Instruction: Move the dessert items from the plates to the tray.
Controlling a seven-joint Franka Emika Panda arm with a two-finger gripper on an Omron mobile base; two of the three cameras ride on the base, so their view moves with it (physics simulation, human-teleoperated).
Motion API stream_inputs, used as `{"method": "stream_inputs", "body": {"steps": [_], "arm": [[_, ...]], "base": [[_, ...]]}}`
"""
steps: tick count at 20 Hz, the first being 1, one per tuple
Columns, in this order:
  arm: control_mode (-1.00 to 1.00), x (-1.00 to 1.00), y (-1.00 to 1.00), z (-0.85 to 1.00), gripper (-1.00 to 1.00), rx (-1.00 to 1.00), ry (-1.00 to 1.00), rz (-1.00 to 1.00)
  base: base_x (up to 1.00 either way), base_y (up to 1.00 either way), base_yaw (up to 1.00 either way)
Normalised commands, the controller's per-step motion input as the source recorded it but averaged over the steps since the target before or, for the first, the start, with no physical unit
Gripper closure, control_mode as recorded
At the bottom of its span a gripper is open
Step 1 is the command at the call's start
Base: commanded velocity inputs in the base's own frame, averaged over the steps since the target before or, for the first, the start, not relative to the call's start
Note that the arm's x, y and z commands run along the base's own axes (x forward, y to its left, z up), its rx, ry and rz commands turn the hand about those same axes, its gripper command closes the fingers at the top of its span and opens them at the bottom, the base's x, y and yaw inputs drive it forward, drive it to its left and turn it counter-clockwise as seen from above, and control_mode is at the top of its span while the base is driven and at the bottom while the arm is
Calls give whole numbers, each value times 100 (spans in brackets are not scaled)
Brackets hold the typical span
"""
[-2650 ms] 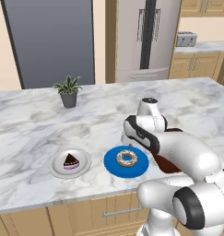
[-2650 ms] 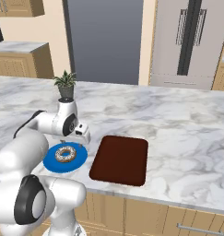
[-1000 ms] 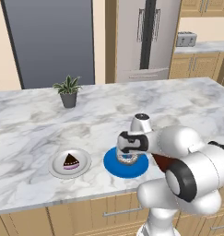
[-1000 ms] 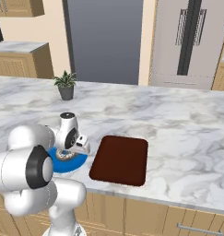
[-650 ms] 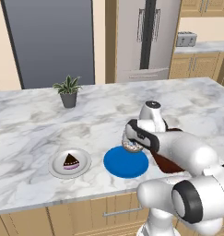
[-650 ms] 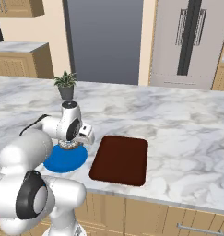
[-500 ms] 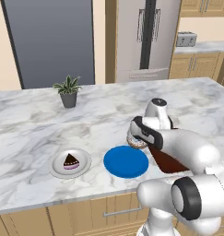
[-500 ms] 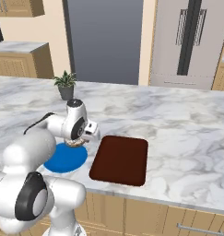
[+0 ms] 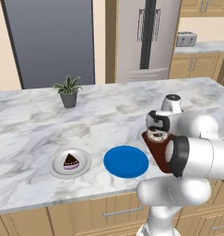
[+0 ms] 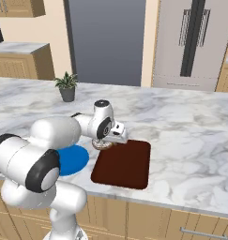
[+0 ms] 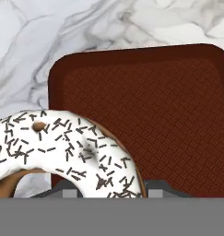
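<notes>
My gripper [image 9: 156, 132] [image 10: 105, 142] is shut on the white-iced sprinkled donut [image 9: 156, 136] [image 10: 102, 145] [image 11: 62, 152], which it holds above the counter, over the left end of the reddish-brown tray [image 10: 122, 164] [image 11: 145, 110] [image 9: 154, 146]. No dessert lies on the tray. The bright blue plate [image 9: 126, 162] [image 10: 71, 159] lies bare just left of the tray. Further left, the grey-white plate [image 9: 57, 165] carries the dark chocolate cake wedge [image 9: 71, 161].
A small potted plant [image 9: 67, 92] [image 10: 67, 88] stands at the back of the marble counter [image 9: 30, 133]. A toaster [image 9: 186, 39] sits on the far counter. The island's front edge runs close to the plates and tray. My own arm hides part of the tray in the left base view.
The gripper came down on the donut on the blue plate, lifted it off and carried it right to the tray's left end. The blue plate now lies bare.
</notes>
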Motion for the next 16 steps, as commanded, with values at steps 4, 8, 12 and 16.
{"method": "stream_inputs", "body": {"steps": [4, 8, 12, 16], "arm": [[-100, 30, -93, -46, 100, 9, 3, -15], [-100, 19, -56, -35, 100, 9, 0, 0], [-100, 18, -28, -18, 100, 1, 0, 0], [-100, 24, -4, -11, -100, 0, 0, 0]], "base": [[0, 0, 0], [0, 0, 0], [0, 0, 0], [0, 0, 0]]}}
